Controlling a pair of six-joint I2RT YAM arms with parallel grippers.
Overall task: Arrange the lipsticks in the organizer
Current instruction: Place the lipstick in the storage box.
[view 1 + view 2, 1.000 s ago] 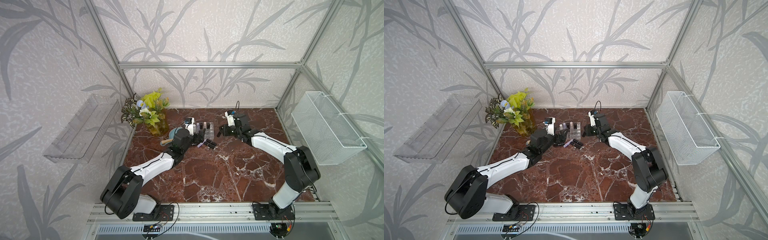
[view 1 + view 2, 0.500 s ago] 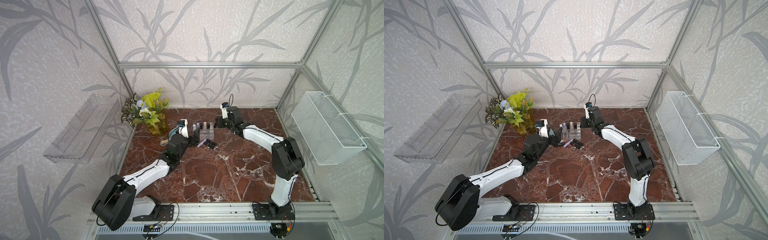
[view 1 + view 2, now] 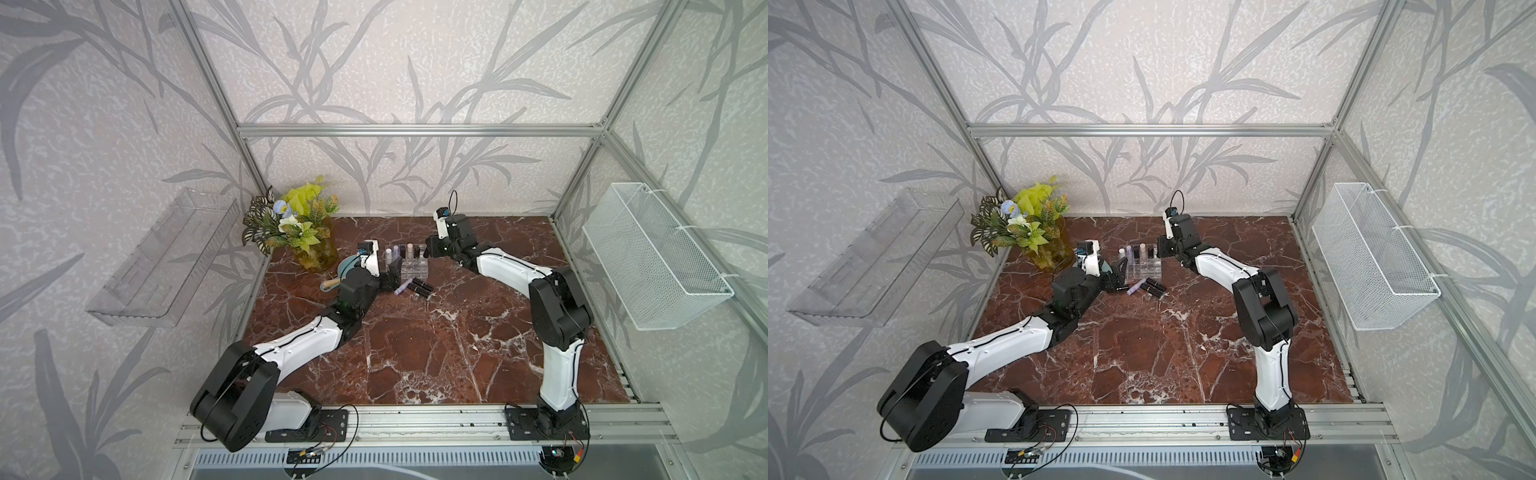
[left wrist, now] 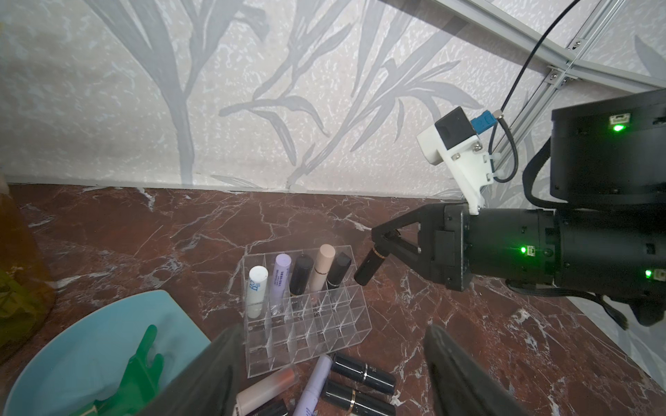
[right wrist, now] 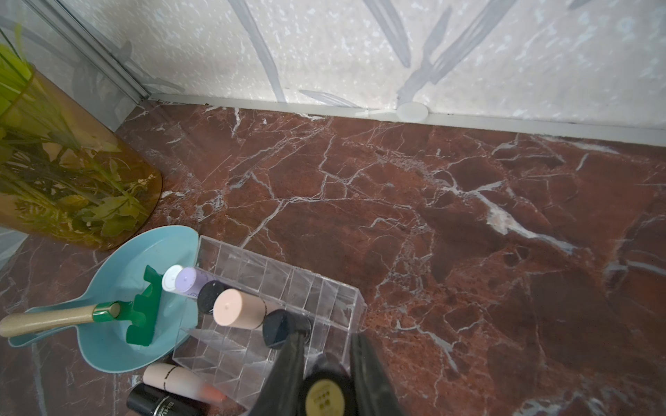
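Marble tabletop [image 4: 180,223] below, right jaws clamp a black lipstick [image 4: 369,268], tilted, its lower end just beside the vacant back-row end cell of the organizer [image 4: 324,335]; left jaws gape over loose lipsticks [image 4: 362,372] nearby.

Five lipsticks [image 4: 302,273] stand in the organizer's [image 4: 310,345] back row; my right gripper [image 4: 387,239] holds another lipstick [image 4: 369,266] just right of them. Loose lipsticks [image 4: 362,372] lie just before the organizer, by my left gripper [image 4: 333,331]. Left lies the bowl [image 4: 90,345], rake [image 4: 142,363] inside; vase [image 5: 54,173] behind.
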